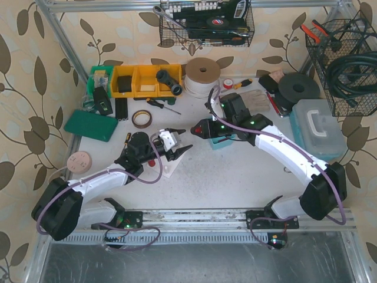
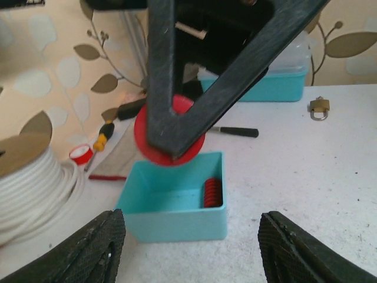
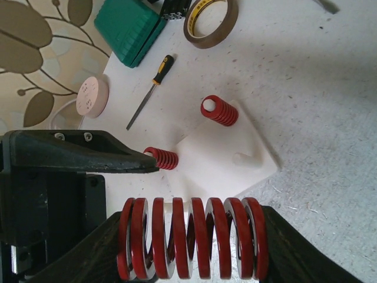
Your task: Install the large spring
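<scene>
White desk (image 1: 235,177), near edge outward: your left gripper (image 2: 191,247) gapes wide, empty, by the plate (image 1: 171,167). Mid-desk, your right gripper (image 3: 191,259) is closed on the spring (image 3: 191,236) at its two end coils (a sound hold). Expect stiff, weighty steel: it won't crush, but could roll or slip.

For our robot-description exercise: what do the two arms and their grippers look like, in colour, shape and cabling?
The left arm and right arm both have white curved links, black joints, small green lights and a purple cable looped alongside. The left gripper and right gripper have black fingers; the left's look finely textured.
</scene>
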Tool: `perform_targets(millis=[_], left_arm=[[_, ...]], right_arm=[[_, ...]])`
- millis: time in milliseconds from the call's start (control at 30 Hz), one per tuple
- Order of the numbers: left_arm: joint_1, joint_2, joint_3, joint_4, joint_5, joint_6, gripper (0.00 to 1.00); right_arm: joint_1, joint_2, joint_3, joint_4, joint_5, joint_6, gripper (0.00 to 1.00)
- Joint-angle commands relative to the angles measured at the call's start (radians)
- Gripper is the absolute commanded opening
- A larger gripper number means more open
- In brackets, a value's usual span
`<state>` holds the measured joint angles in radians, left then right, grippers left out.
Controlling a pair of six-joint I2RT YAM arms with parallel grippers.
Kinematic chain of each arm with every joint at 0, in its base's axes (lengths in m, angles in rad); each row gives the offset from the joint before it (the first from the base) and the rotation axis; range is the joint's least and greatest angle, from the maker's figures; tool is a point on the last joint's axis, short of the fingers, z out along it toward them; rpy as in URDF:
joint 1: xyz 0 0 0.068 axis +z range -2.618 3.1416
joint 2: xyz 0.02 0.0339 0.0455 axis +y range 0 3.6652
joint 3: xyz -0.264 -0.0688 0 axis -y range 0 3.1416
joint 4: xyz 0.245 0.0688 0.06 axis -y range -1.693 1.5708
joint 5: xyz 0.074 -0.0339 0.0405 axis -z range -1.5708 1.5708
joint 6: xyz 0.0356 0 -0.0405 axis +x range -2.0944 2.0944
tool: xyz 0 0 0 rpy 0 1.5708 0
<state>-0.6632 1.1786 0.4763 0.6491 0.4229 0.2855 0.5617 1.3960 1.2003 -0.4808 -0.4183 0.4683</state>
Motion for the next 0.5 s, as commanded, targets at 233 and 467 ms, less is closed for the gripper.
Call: perform_targets(millis=[233, 467], left_arm=[[-0.032, 0.055, 0.049, 0.122, 0.072, 0.139, 0.61], [-0.042, 0.075, 0.050, 0.175, 0.001, 0.131, 0.63]], right_arm=[[0.039, -0.015, -0.013, 0.034, -0.036, 0.006, 0.19], [0.050, -0.006, -0.022, 0.034, -0.038, -0.006, 0.18]])
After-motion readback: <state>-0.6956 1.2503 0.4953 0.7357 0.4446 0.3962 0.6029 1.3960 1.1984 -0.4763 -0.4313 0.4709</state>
